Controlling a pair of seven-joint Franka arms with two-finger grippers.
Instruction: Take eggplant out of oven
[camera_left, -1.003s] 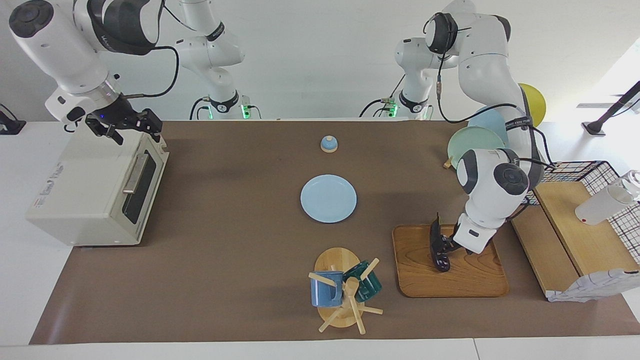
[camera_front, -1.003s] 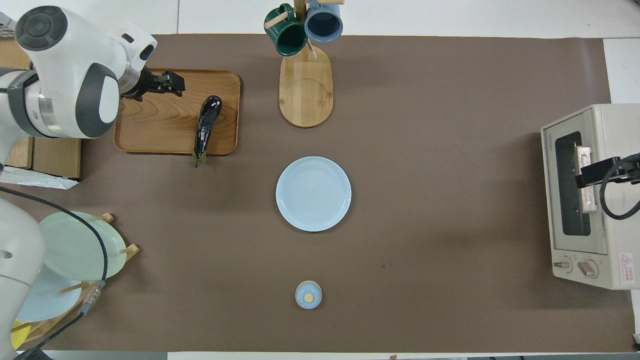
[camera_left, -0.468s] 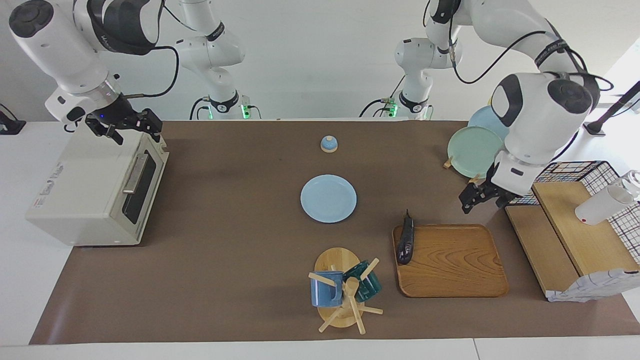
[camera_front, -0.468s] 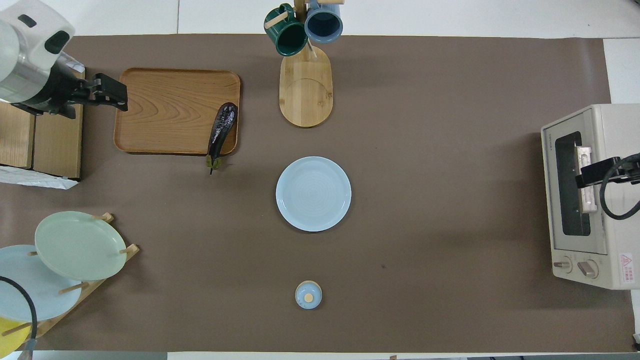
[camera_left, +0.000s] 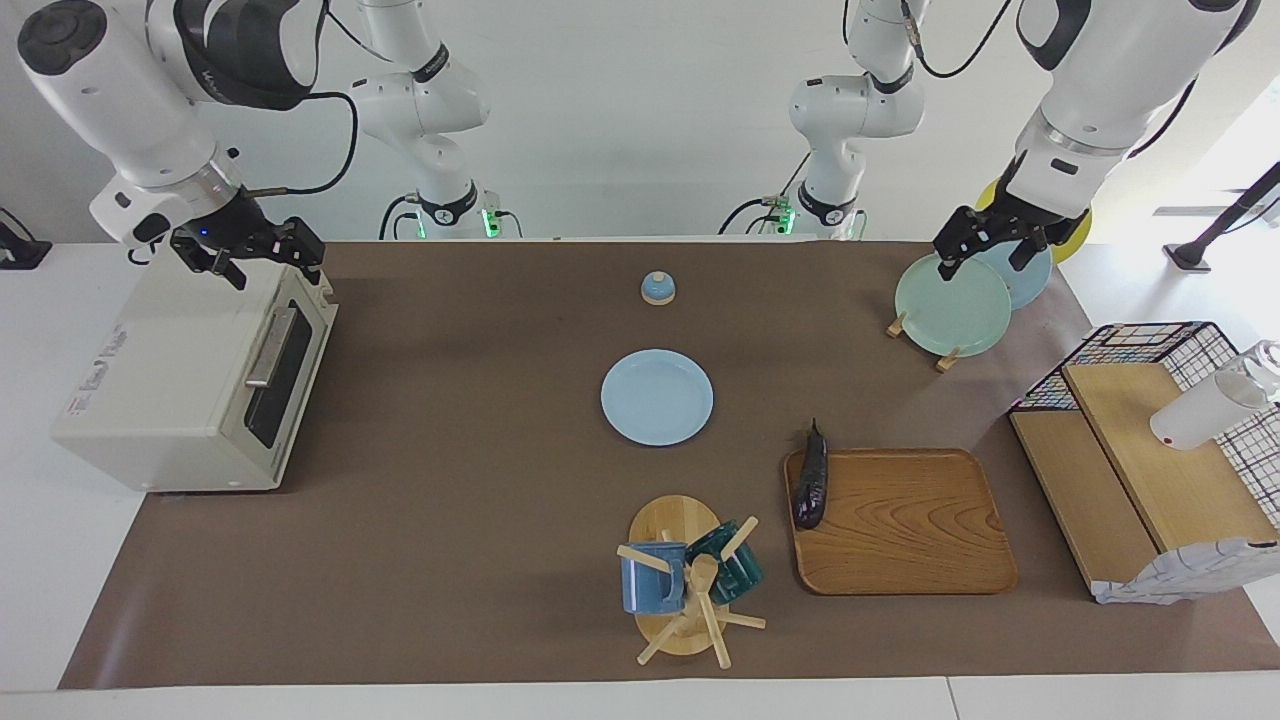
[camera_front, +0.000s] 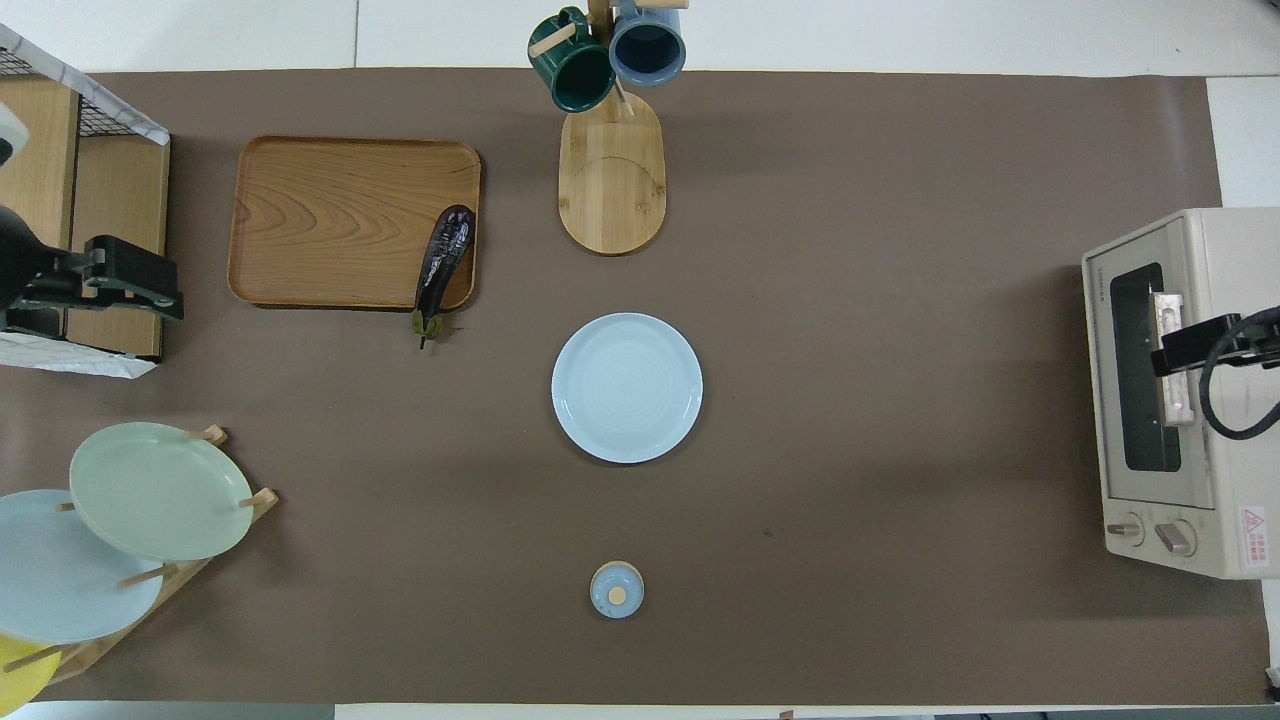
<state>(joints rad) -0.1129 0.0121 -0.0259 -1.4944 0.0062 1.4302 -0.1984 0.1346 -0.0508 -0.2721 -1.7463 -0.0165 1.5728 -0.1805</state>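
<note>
Little I can actually read here. The oven (camera_front: 1180, 400) has a small brand line along the top edge of its door frame in the overhead view, too small to make out. Red warning-triangle sticker with fine print at its knob-end corner, text illegible. Facing view shows faint embossed lettering on the oven's top panel, also unreadable. Nothing else carries text.

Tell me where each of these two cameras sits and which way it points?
Facing view: high across the table, looking back at the robots; both arms show in part, the right gripper over the oven, the left gripper over the plate rack.
Overhead view: high above the robots' end, looking steeply down and forward; only the grippers show at the edges.
Both share the eggplant on the wooden tray's edge and the blue plate.
</note>
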